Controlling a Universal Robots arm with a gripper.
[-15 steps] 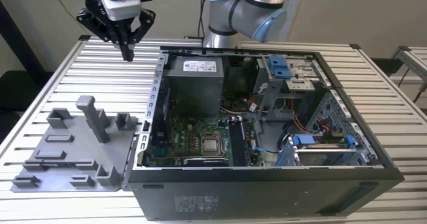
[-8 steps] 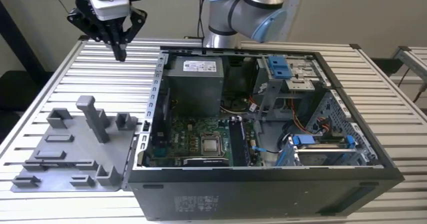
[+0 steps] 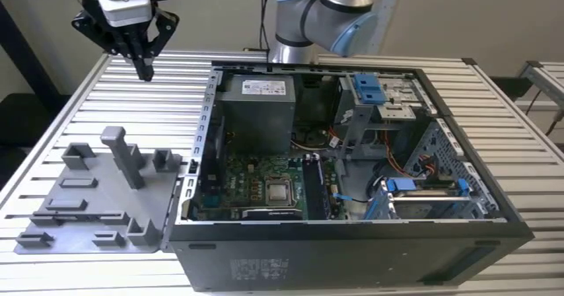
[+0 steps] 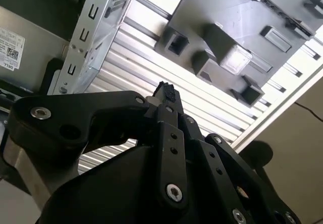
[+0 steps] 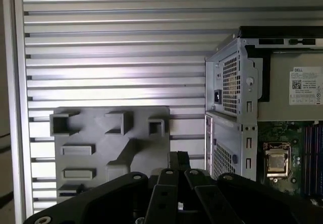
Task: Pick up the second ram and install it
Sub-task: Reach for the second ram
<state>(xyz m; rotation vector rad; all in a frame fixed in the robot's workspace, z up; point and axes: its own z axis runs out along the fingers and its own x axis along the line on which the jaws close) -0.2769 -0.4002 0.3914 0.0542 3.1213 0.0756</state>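
Gripper (image 3: 144, 71), fingers closed on nothing, hung at upper left of the exterior view over the slatted table (image 3: 79, 98), while the second ram (image 3: 315, 187), seemingly already seated in the motherboard (image 3: 255, 177), lay well apart toward lower centre, long axis running up-down the frame.

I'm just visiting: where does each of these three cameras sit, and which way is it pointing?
Exterior view: off the arm, looking down into the open computer case on the slatted table, grey tray at the exterior view's left; arm and gripper show.
First wrist view: at the wrist, looking straight down past the gripper at tray and case.
Second wrist view: at the wrist, slanting past the gripper's links toward the tray.
Shared: both wrist views show tray, case and gripper.
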